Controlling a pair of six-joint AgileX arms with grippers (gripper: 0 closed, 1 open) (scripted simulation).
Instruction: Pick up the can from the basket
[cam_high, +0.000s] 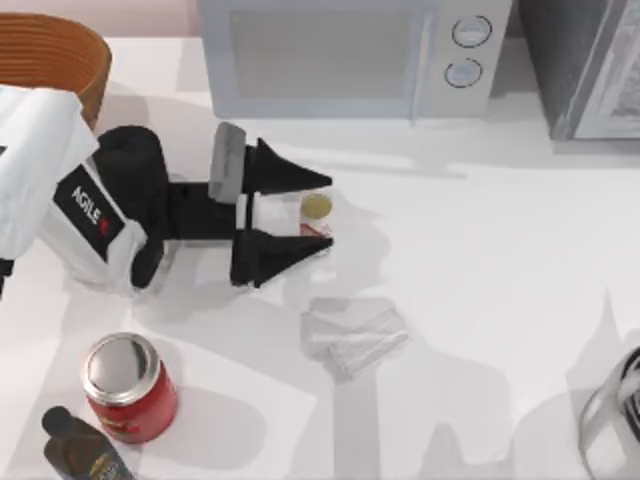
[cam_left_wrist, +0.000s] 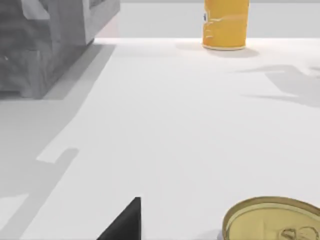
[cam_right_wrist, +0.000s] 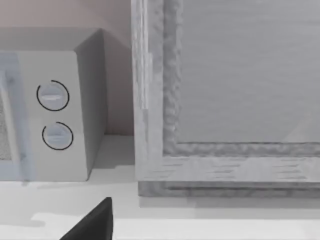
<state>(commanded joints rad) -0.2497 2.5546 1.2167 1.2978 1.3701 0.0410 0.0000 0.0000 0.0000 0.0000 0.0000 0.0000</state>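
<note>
Top view: a microwave (cam_high: 355, 55) spans the table's (cam_high: 480, 260) far edge, the basket (cam_high: 55, 60) at the far left corner. The left arm's gripper (cam_high: 325, 212), fingers spread, flanks the can (cam_high: 312, 214), which lies on the table well apart from the basket. A red can (cam_high: 128, 388) stands near the left front. The right gripper (cam_right_wrist: 92, 225) faces the grey frame; cannot tell its fingers' state.
</note>
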